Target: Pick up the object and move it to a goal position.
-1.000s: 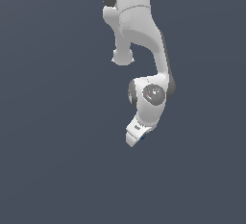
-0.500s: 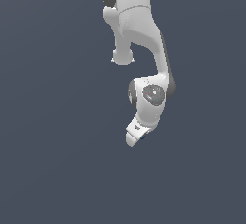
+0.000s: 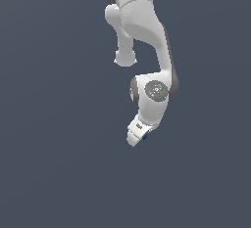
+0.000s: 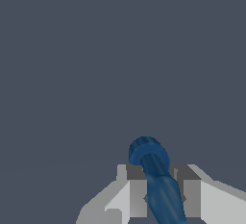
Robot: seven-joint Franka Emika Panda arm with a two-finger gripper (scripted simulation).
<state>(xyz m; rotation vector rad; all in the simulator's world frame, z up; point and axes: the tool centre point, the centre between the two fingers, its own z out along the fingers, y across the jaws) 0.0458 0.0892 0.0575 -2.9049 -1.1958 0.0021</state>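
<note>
From my remote station I see the white arm (image 3: 147, 51) reaching down over a plain grey ground, its claw (image 4: 161, 196) closed on the dark blue object (image 4: 156, 180), which sits clamped between the two fingers (image 4: 137, 194), rounded end protruding past them.

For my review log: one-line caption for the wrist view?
Gripper fingers flank a dark blue knob-ended object against plain grey.

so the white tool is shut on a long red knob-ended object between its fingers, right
Not quite: the colour is wrong. The long, knob-ended object is dark blue, not red, as the wrist view shows. The rest stands: the white tool is shut on it, with a grey finger on either side.
</note>
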